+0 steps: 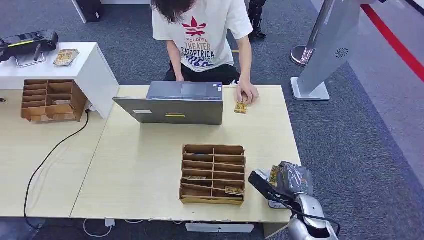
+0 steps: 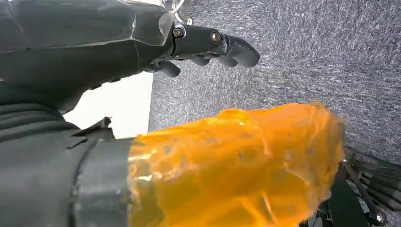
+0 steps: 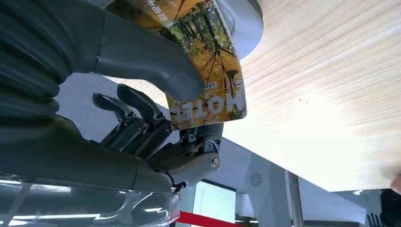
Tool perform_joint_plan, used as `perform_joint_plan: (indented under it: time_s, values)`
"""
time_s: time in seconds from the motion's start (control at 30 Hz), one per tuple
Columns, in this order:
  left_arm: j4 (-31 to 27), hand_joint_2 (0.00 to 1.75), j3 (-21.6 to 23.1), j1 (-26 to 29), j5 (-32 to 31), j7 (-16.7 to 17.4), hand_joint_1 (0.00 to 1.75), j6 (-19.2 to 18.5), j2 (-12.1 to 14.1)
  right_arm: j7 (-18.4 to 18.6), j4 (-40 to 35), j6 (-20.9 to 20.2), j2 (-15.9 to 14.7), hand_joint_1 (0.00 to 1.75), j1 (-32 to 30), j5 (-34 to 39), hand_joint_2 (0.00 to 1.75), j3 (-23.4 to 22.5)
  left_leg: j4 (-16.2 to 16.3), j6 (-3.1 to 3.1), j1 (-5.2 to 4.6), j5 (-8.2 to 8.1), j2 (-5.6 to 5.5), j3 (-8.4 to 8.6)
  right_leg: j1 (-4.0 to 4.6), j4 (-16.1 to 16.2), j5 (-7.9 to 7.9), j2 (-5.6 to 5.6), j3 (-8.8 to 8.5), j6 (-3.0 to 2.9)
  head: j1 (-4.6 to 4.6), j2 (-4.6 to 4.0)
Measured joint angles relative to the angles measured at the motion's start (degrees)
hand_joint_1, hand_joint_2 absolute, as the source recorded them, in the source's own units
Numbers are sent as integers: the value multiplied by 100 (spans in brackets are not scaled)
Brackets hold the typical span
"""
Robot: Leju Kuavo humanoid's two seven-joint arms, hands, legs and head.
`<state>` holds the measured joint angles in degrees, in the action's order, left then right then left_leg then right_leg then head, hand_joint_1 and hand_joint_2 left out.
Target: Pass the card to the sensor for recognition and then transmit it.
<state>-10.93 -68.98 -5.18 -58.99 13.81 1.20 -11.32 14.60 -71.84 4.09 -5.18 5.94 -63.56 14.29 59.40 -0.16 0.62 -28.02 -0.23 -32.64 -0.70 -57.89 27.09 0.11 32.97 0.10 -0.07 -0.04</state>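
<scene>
At the near right corner of the light wooden table (image 1: pixel 150 170), the right hand (image 1: pixel 287 180) is seen holding a card (image 1: pixel 273 175) printed with an autumn forest picture. From the right wrist view, the card (image 3: pixel 208 61) is pinched between the thick grey thumb (image 3: pixel 156 61) and the darker fingers (image 3: pixel 142 118) beneath it, and it is held above the table's edge, over a pale rounded device (image 3: pixel 243 19) that is partly hidden behind it. Just to the left of this hand, a brown cardboard organiser (image 1: pixel 213 173) with slotted compartments is set on the table, and cards are lying in some of its slots. A second organiser (image 1: pixel 50 100) of the same kind is placed on the adjoining table to the far left.

On the far side, a grey laptop (image 1: pixel 172 102) is stood open, and a person in a white printed T-shirt (image 1: pixel 202 30) is seated behind it. The person's hand (image 1: pixel 246 93) is rested on the table, touching another small card (image 1: pixel 241 107).

The left hand (image 2: pixel 203 47) is viewed over grey carpet (image 2: pixel 307 56), with its fingers loosely apart and nothing held in them. An orange wrapped covering (image 2: pixel 236 165) is seen close to that camera.
</scene>
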Motion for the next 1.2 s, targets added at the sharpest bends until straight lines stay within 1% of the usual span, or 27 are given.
perform_joint_plan:
  time_s: [0.27,0.5,0.53,0.63,0.7,0.8,0.93,0.97,1.0,1.07,1.1,1.13,1.2]
  values:
    - [0,0,0,0,0,0,0,2,0,-20,-2,24,0,175,-2,4,175,0,0,0,0,0,0,1,0,0,0,0,0,0,0,0]
    - [0,0,-7,1,2,0,0,2,0,-61,-18,133,0,175,-26,13,175,-4,0,0,0,0,0,0,0,0,0,1,2,0,0,0]
    - [0,0,-9,1,2,0,0,2,0,-83,-33,200,0,175,-38,13,175,-7,0,0,0,0,0,-1,0,0,0,0,2,0,0,0]
    - [0,0,-13,3,11,-2,0,7,0,-169,-103,527,22,175,-140,9,175,-28,0,0,0,0,-3,-7,0,0,0,-2,6,0,0,0]
    - [0,0,-15,5,26,-7,0,20,-2,-289,-245,908,81,175,-238,26,175,-77,0,0,0,0,-2,-13,0,-1,0,-1,13,0,0,0]
    - [0,0,-15,4,35,-11,0,31,-9,-381,-435,1143,155,175,-330,74,175,-151,0,0,0,0,-1,-15,0,-1,1,-1,17,0,0,0]
    - [0,0,-20,10,35,-24,0,55,-11,-752,-786,1816,306,175,-510,315,175,-286,-1,0,0,0,-1,-27,0,-1,1,0,28,-1,-2,0]
    - [0,0,-22,7,35,-26,0,57,-11,-795,-861,1877,337,175,-534,358,175,-312,0,0,0,0,0,-26,0,-1,1,1,28,-1,0,0]
    - [0,0,-22,5,33,-37,0,59,-13,-919,-923,2011,367,175,-571,486,175,-332,0,0,0,0,0,-27,0,-1,1,0,29,-1,0,0]
    - [0,0,-20,12,13,-63,0,79,-28,-1393,-1203,2610,487,175,-709,935,175,-421,0,0,0,0,-5,-32,0,-2,2,-5,32,-1,2,0]
    - [0,0,-22,16,-4,-70,0,90,-33,-1559,-1367,2831,558,175,-760,1050,175,-466,0,0,0,0,-4,-33,0,-2,2,-3,33,-1,-2,0]
    - [0,0,-20,14,-18,-76,0,98,-39,-1721,-1539,3019,632,175,-802,1154,175,-503,-1,0,1,0,-3,-32,0,-2,3,-1,34,-1,0,0]
    - [0,0,-20,6,-57,-85,0,105,-52,-1975,-1822,3249,741,175,-880,1317,175,-568,-1,0,1,-1,-2,-33,0,-2,4,-1,34,-1,0,0]
